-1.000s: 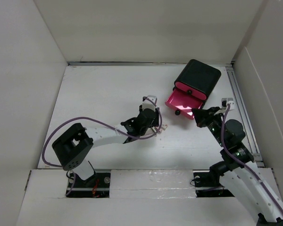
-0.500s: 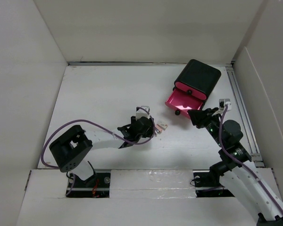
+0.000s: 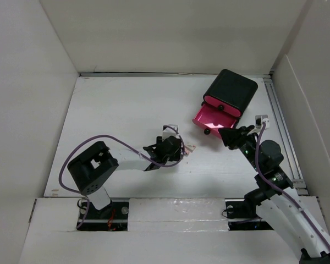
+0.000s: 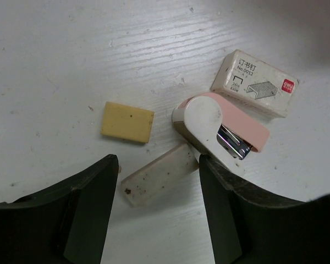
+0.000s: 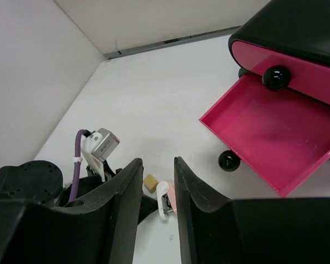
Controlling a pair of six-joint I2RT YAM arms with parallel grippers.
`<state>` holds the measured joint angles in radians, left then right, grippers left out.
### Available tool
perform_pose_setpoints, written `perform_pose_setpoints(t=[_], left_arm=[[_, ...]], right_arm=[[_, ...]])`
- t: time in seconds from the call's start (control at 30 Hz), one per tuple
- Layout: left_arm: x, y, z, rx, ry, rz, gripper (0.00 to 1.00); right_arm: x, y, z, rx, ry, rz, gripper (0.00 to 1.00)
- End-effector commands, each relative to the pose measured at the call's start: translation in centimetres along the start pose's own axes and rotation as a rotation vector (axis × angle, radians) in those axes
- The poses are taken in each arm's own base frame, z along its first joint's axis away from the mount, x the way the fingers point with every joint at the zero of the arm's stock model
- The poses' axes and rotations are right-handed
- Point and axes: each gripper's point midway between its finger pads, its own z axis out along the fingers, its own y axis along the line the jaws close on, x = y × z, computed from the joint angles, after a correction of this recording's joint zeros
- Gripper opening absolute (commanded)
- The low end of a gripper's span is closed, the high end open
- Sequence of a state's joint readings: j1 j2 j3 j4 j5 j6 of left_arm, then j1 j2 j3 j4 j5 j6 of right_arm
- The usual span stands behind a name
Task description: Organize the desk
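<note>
The desk [image 3: 115, 110] is a white tabletop. My left gripper [image 3: 173, 150] hangs low over a cluster of small items [image 3: 188, 148]. In the left wrist view the gripper [image 4: 158, 165] is open, its jaws on either side of a dirty white eraser [image 4: 158, 175] without touching it. Around it lie a yellow eraser [image 4: 127, 122], a pink and white stapler [image 4: 220, 131] and a white staple box [image 4: 259, 83]. My right gripper [image 3: 229, 136] hovers near the open pink drawer [image 3: 212, 118], slightly open and empty [image 5: 157, 165].
A black cube box [image 3: 231, 91] with pink drawers stands at the back right. Its lowest drawer [image 5: 269, 137] is pulled out and looks empty. A metal rail [image 3: 283, 126] runs along the right side. White walls border the desk.
My left gripper has moved back toward the near edge and down over the small items. My right gripper shifted a little to the left, then stayed still.
</note>
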<state>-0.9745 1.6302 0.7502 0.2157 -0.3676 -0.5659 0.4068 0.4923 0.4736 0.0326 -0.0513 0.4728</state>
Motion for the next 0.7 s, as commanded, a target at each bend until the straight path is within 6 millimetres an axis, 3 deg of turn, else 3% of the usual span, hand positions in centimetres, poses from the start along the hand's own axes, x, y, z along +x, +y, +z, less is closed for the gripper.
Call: perform_pose_setpoints(t=[0.0, 0.03, 0.1, 0.3, 0.4, 0.5, 0.53, 0.57, 0.67], left_arm=[[0.7, 0.2, 0.4, -0.028, 0.03, 0.028, 0.55], [0.9, -0.2, 0.3, -0.023, 0.03, 0.037, 0.44], [1.1, -0.2, 0.2, -0.021, 0.042, 0.047, 0.33], [2.2, 0.6, -0.6, -0.025, 0.082, 0.06, 0.31], [3.3, 1.0, -1.1, -0.037, 0.107, 0.086, 0.19], [4.3, 1.3, -1.6, -0.055, 0.132, 0.106, 0.24], [4.6, 1.6, -1.7, -0.063, 0.142, 0.109, 0.34], [4.7, 1.6, -1.7, -0.065, 0.145, 0.108, 0.38], [4.9, 1.6, -2.0, -0.069, 0.152, 0.112, 0.41]], right_arm=[[-0.8, 1.0, 0.3, -0.048, -0.036, 0.001, 0.35], [-0.6, 1.0, 0.4, -0.049, -0.027, 0.002, 0.35], [-0.6, 1.1, 0.5, -0.049, -0.025, 0.002, 0.35], [-0.6, 1.2, 0.7, -0.058, -0.022, 0.001, 0.35], [-0.5, 1.3, 0.8, -0.064, -0.019, 0.003, 0.35], [-0.4, 1.3, 0.9, -0.063, -0.016, 0.004, 0.35], [-0.5, 1.3, 0.9, -0.066, -0.018, 0.003, 0.35], [-0.5, 1.3, 0.9, -0.066, -0.017, 0.004, 0.35], [-0.4, 1.2, 0.8, -0.063, -0.016, 0.003, 0.35]])
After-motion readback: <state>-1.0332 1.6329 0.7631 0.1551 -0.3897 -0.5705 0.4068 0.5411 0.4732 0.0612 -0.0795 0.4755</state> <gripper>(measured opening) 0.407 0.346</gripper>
